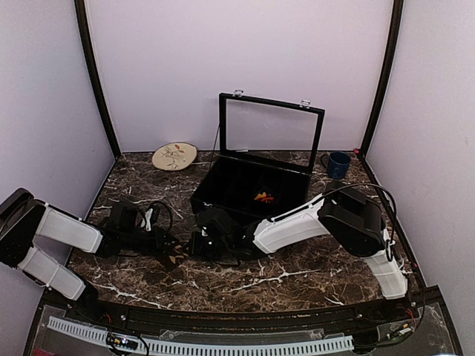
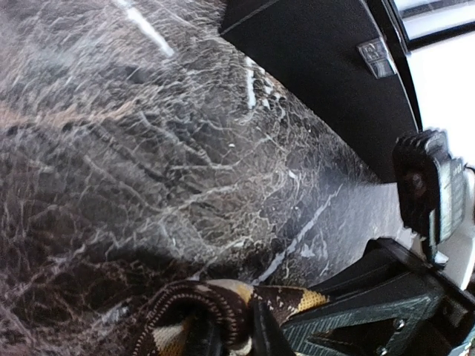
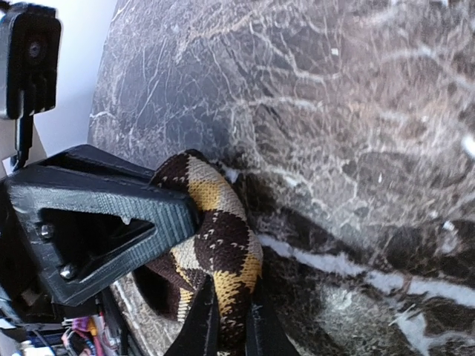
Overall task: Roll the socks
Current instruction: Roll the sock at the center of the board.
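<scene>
From right wrist: right gripper (image 3: 228, 330) clenched on tan-brown and black argyle sock (image 3: 219, 237), bunched on dark marble table (image 3: 356, 148). Against same sock, left gripper (image 2: 237, 337), grip impossible to tell. Only from overhead: red-orange sock (image 1: 263, 197) inside open black glass-lidded case (image 1: 211, 196).

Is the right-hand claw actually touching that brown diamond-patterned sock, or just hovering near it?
Touching. In the right wrist view the right gripper has both fingers pressed against the brown sock, pinching it between them.
</scene>
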Action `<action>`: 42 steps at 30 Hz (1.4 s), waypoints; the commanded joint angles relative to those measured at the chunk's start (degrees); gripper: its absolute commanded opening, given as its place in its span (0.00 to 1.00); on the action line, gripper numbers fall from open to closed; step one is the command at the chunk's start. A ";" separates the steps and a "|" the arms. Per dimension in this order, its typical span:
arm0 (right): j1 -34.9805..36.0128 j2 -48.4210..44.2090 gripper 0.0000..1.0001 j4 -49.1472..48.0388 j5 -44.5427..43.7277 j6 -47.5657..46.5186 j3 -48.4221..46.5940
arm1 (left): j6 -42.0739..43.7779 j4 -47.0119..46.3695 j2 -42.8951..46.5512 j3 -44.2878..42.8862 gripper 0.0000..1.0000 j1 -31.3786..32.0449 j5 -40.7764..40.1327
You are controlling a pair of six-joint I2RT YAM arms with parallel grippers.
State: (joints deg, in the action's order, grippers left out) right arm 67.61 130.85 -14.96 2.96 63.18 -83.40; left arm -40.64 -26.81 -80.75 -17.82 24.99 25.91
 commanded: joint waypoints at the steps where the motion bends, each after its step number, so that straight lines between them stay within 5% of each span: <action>1: 0.89 0.81 0.00 4.57 -4.58 -7.08 -3.68 | -0.39 6.87 2.85 -2.97 0.24 0.15 -0.46; 8: 3.22 1.66 0.00 12.13 -11.69 -15.51 -8.41 | 0.38 16.92 6.42 -7.93 0.38 0.13 -2.18; 22: 6.73 2.23 0.00 19.44 -24.95 -26.90 -12.77 | 3.79 37.26 7.84 -13.55 0.42 -1.25 -3.80; 42: 16.28 7.49 0.00 22.13 -46.36 -50.67 -19.93 | 3.30 45.18 6.34 -21.80 0.46 -2.40 3.98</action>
State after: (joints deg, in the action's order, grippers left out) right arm 81.65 136.27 7.77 -36.42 19.92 -101.19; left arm -38.13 15.31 -72.64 -36.42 23.18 25.43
